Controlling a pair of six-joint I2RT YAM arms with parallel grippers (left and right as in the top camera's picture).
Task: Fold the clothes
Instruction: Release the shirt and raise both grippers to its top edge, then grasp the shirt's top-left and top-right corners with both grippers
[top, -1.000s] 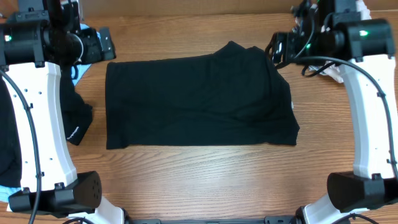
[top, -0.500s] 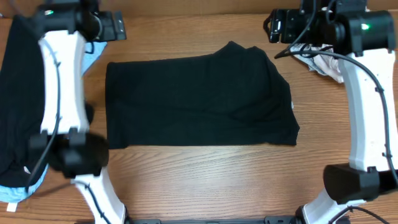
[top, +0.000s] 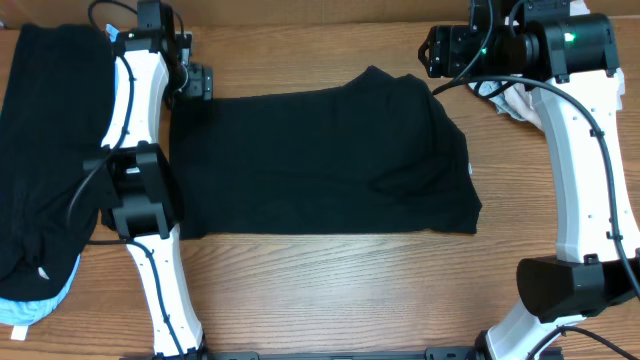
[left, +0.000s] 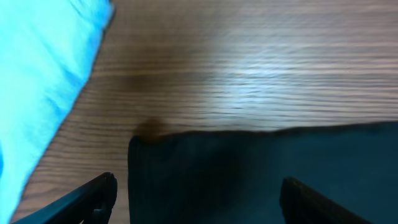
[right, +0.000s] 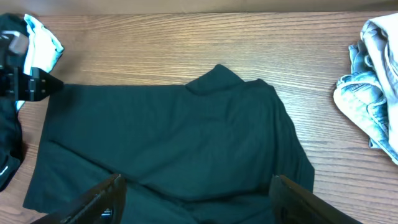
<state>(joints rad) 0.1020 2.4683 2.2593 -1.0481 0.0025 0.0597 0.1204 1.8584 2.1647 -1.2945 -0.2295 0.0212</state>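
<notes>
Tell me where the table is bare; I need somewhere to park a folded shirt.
Free: the table strip in front of the black shirt, and the patch between the shirt's right edge and the right arm. Crowded: the left side under the black pile, and the far right corner with the pale heap.

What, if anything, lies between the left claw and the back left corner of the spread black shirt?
Nothing visible. The left claw hovers open over a corner of the black shirt, with only bare table beyond it. The light-blue garment lies off to the side, apart from that corner.
</notes>
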